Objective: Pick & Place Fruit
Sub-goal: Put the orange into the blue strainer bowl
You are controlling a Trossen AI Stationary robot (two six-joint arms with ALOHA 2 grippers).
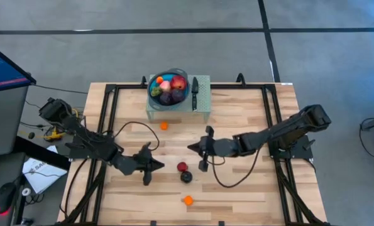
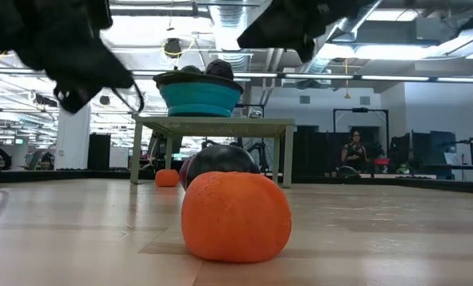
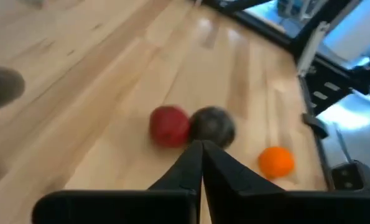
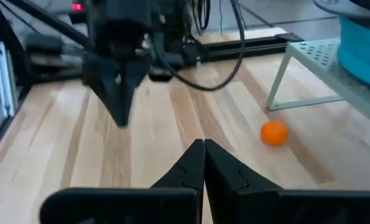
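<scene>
Loose fruit lies on the wooden table: a small red fruit point(image 1: 182, 167), a dark purple one point(image 1: 186, 177) touching it, an orange one point(image 1: 187, 200) near the near edge and another orange one point(image 1: 164, 125) in front of the stand. More fruit point(image 1: 168, 88) is piled in the blue bowl point(image 1: 154, 92). My left gripper point(image 1: 159, 166) is shut, just left of the red fruit point(image 3: 169, 126) and the dark fruit point(image 3: 212, 124). My right gripper point(image 1: 192, 148) is shut and hovers above the table, to the far side of the pair; the far orange fruit point(image 4: 274, 133) lies beyond it.
The bowl point(image 2: 200, 96) stands on a low green perforated stand point(image 1: 204, 108) at the table's far edge, with a black-handled knife point(image 1: 195, 93) beside it. Black rails point(image 1: 271, 107) frame the table. Cables point(image 1: 234, 182) trail over the wood. A person point(image 2: 352, 151) stands in the room behind.
</scene>
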